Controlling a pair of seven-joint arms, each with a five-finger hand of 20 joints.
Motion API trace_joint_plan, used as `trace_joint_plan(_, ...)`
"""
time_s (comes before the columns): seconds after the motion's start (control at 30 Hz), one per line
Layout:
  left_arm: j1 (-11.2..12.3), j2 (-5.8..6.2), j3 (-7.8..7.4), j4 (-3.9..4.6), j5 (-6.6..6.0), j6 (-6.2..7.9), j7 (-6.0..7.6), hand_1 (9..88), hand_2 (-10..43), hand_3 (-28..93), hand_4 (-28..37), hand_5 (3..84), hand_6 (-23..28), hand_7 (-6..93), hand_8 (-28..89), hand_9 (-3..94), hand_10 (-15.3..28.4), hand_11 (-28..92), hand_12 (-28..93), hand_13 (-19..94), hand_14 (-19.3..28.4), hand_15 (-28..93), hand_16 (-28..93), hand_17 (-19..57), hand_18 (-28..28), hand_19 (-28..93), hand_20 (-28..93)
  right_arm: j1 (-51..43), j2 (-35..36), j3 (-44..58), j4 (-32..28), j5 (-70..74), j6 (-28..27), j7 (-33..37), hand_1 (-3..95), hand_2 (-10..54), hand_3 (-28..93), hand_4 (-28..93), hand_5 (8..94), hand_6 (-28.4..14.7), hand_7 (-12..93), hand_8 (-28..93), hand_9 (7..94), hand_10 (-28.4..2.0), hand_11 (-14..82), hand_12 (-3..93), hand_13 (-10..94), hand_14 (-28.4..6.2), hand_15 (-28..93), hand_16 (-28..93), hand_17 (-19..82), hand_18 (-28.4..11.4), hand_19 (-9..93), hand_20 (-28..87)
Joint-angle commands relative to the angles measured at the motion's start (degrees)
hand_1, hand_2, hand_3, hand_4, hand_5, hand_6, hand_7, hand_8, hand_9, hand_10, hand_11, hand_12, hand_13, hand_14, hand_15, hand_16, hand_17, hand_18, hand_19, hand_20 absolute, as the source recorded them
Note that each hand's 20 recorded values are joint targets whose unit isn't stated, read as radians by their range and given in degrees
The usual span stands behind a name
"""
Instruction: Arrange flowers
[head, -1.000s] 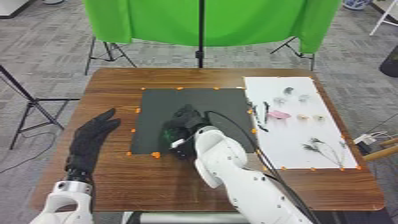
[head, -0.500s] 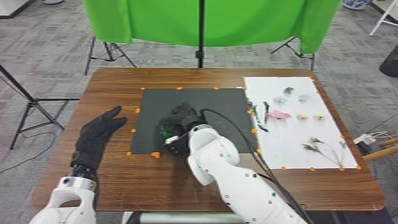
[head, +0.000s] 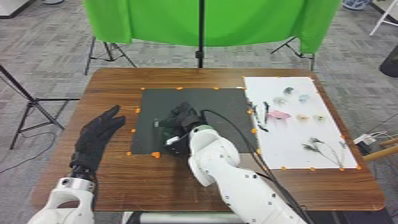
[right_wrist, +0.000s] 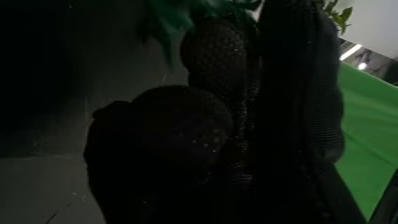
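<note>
Right wrist view
Greenery (right_wrist: 174, 14): against the far end of the right hand (right_wrist: 160, 132) – long axis unclear, stem hidden.
Right hand: clamped on the greenery.

Head view
Greenery: at the right hand's left side, over the black sheet (head: 229, 97).
Nearer hand: the right; left hand (head: 91, 140) off the sheet's left edge, fingers relaxed, straight.
Next: likely settling the greenery on black – its stem direction decides the wrist turn.

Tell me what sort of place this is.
Probably a robotics lab or filming studio: a green cloth backdrop hangs behind the brown wooden table, and a black tripod stand is off to its left.
</note>
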Motion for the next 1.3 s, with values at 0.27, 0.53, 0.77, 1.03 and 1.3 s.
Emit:
trace_joint_plan(0.27,0.8,-0.84,-0.55,0.21,0.1,-0.34,-0.52,16.6,-4.7,67,-27.1,41.4,2.6,3.1,-5,41.9,11.8,11,14,31,14.7,9,5,4.5,12.9,1,20,-0.9,0.7,0.8,-0.4,-1.7,-3.0,-1.9,36.8,-9.5,70,-24,76.2,-5.4,42,-10,86.9,-15.0,43.5,24.7,94,-2.8,58,24,73,-7.1,93,37)
trace_joint_plan(0.53,2.1,-1.19,-1.5,-0.31,-0.15,0.03,-0.46,16.7,-4.0,66,-26.0,41.2,2.7,3.1,-5,41.4,11.7,11,14,31,14.5,8,5,4.6,12.9,1,21,-1.9,9.9,2.4,-9.3,-18.9,-20.4,-4.3,23.5,3.5,68,-12,78.1,-6.6,18,-7,87.0,-15.3,41.8,25.4,94,-3.9,57,25,72,-8.9,93,41)
trace_joint_plan(0.77,2.4,-1.33,-1.77,-0.45,-0.12,-0.31,-0.88,16.4,-4.1,67,-26.4,42.0,2.9,3.2,-5,42.3,12.5,12,14,32,15.0,9,5,4.6,12.9,1,21,-4.8,15.2,2.9,-15.1,-24.2,-27.8,-5.0,21.2,13.1,67,-9,76.7,-6.7,13,-7,88.0,-15.4,41.0,25.6,94,-4.2,59,25,72,-9.0,93,44)
trace_joint_plan(1.03,2.4,-1.29,-1.69,-0.55,0.02,-0.75,-1.22,16.3,-4.0,67,-26.7,42.2,3.2,2.6,-5,42.3,12.6,11,14,32,15.2,9,5,4.5,12.9,1,21,-5.7,14.8,1.3,-16.5,-22.9,-33.1,-4.3,20.9,13.8,67,-7,76.9,-6.7,13,-7,88.4,-15.7,40.6,25.9,94,-4.0,59,25,72,-8.8,93,45)
trace_joint_plan(1.3,2.1,-1.11,-1.69,-0.46,0.45,-1.06,-1.59,16.5,-3.9,67,-26.7,42.4,3.7,1.7,-5,42.1,12.9,11,13,31,15.8,8,5,4.5,13.2,1,21,-5.3,12.3,-1.0,-16.3,-21.0,-33.2,-4.9,20.6,14.2,66,-7,76.1,-6.3,13,-7,88.8,-15.6,40.3,26.1,94,-4.1,59,25,72,-8.7,93,45)
